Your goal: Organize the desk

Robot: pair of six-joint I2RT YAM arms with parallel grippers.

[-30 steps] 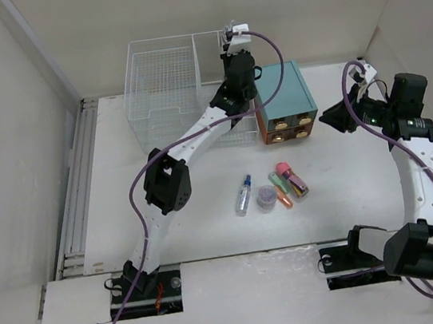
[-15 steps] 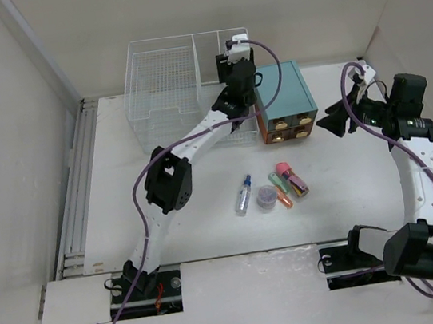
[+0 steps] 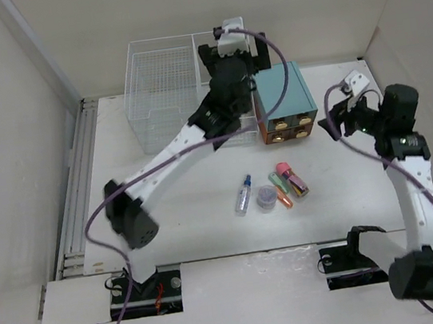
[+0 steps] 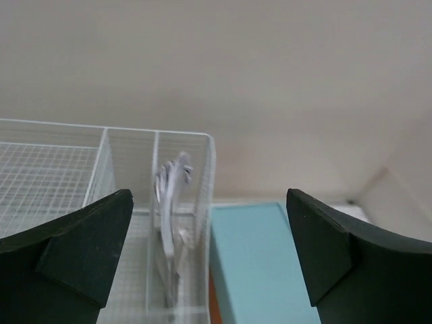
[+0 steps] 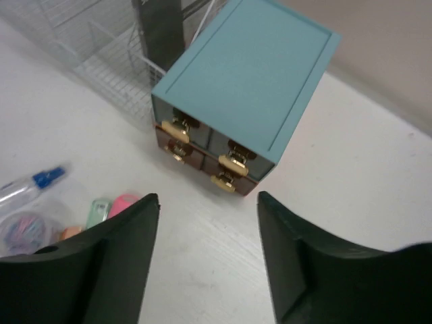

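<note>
The desk point(image 3: 349, 184) is the white tabletop. On its middle lie a spray bottle point(image 3: 243, 194), a round clear pot point(image 3: 266, 198) and several small pink, green and orange items point(image 3: 290, 182). My left gripper point(image 3: 217, 53) hovers over the right-hand narrow compartment of the white wire basket point(image 3: 162, 89), open and empty. In the left wrist view the left gripper point(image 4: 209, 256) frames a white cable point(image 4: 172, 202) lying in that compartment. My right gripper point(image 3: 331, 118) hangs open right of the teal box point(image 3: 284, 96). The right gripper point(image 5: 206, 250) holds nothing and faces the box's brown drawers point(image 5: 216, 158).
The teal box point(image 5: 250, 81) stands against the basket's right side point(image 4: 202, 202). The spray bottle point(image 5: 34, 182) and a pink item point(image 5: 125, 202) show at the left of the right wrist view. Walls close in the desk at the back and both sides.
My left gripper has gone from shut to wide open over the basket, and that arm's elbow has swung down to the left. The right gripper has shifted slightly toward the teal box.
</note>
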